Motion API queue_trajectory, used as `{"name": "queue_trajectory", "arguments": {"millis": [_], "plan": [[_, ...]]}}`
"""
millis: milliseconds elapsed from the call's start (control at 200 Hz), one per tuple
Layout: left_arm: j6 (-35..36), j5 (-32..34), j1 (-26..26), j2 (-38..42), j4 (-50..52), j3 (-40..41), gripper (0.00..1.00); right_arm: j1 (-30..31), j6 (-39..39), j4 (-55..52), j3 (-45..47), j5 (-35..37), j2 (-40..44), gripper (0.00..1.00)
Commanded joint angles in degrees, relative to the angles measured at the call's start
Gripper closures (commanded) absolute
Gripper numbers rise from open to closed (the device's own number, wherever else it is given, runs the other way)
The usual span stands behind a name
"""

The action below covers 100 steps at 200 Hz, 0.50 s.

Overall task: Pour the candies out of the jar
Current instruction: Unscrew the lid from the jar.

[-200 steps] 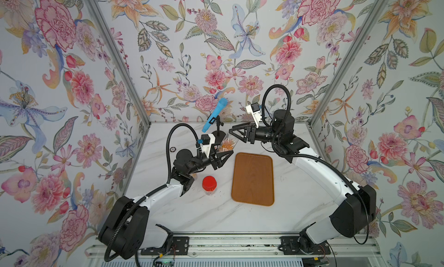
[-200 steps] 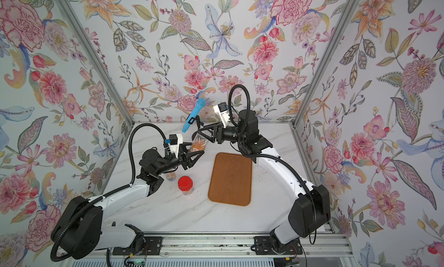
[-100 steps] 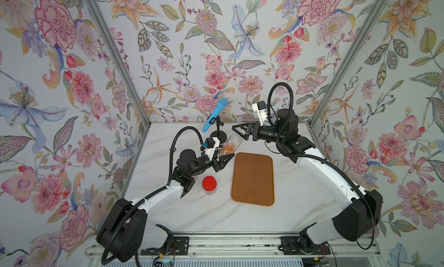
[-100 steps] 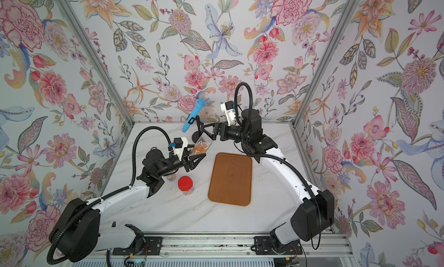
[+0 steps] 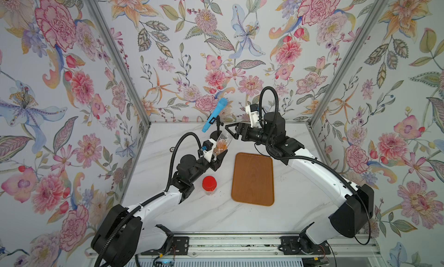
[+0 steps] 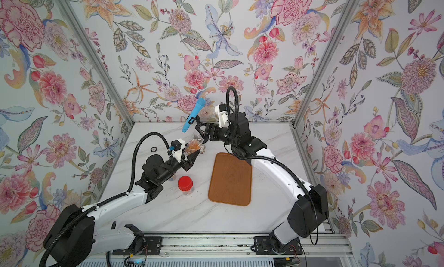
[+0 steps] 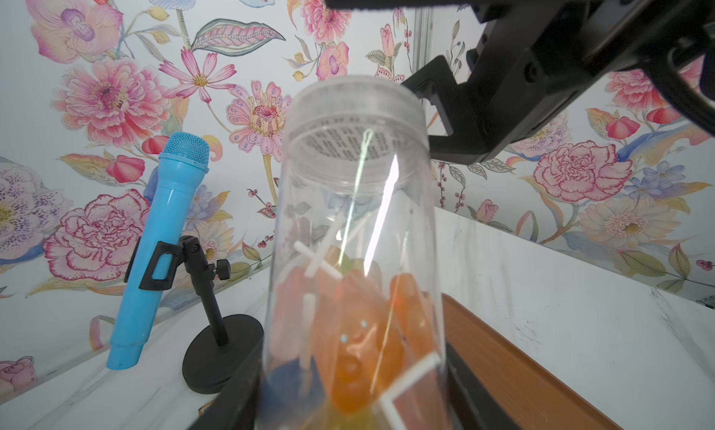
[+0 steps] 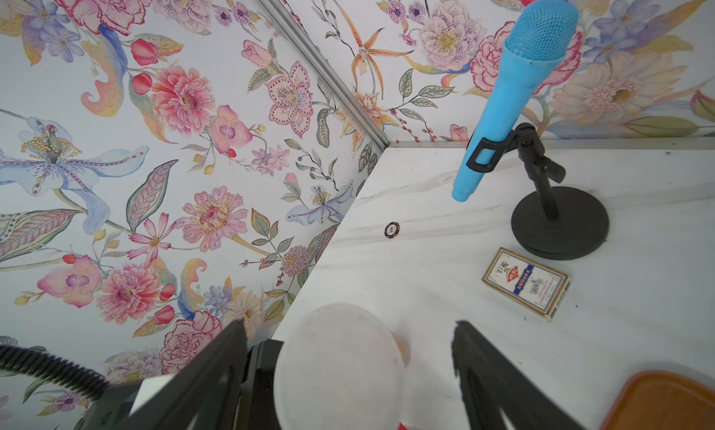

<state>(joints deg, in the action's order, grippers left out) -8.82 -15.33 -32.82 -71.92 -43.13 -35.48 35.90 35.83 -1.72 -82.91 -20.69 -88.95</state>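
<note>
one jar (image 5: 222,143): clear, held off the desk (image 5: 192,213), between the blue microphone (image 5: 214,114) and the wooden tray (image 5: 252,179).
long axis: tilted, with the base low in the left fingers (image 6: 192,159) and the lidded end pointing up toward the back wall.
candies (image 7: 350,331): orange heads and pale sticks heaped at the base end.
left fingers: clamped on the jar's lower part.
right fingers (image 8: 479,374): apart, either side of the cloudy lid (image 8: 340,366); cannot tell if they touch it.
second jar (image 5: 209,185): red-capped, upright on the desk.
</note>
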Motion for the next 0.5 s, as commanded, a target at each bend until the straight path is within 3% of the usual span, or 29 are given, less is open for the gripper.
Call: {"name": "queue_trajectory", "arguments": {"millis": [0,215,350,495], "plan": [[2.2,2.9,-0.6,1.5,-2.9,0.6,1.0,0.9,0.6,1.3,-0.9,3.8,-1.3,0.17],[2.4,3.1,-0.8,1.8,-3.0,0.9,1.0,4.0,0.5,1.7,-1.4,6.2,-2.7,0.25],[2.4,2.5,-0.8,1.8,-2.3,0.6,1.0,4.5,0.7,1.9,-1.6,6.4,-3.0,0.37],[2.2,2.3,-0.8,2.0,-2.3,0.8,1.0,4.6,1.0,2.3,-1.6,7.0,-3.0,0.34]]}}
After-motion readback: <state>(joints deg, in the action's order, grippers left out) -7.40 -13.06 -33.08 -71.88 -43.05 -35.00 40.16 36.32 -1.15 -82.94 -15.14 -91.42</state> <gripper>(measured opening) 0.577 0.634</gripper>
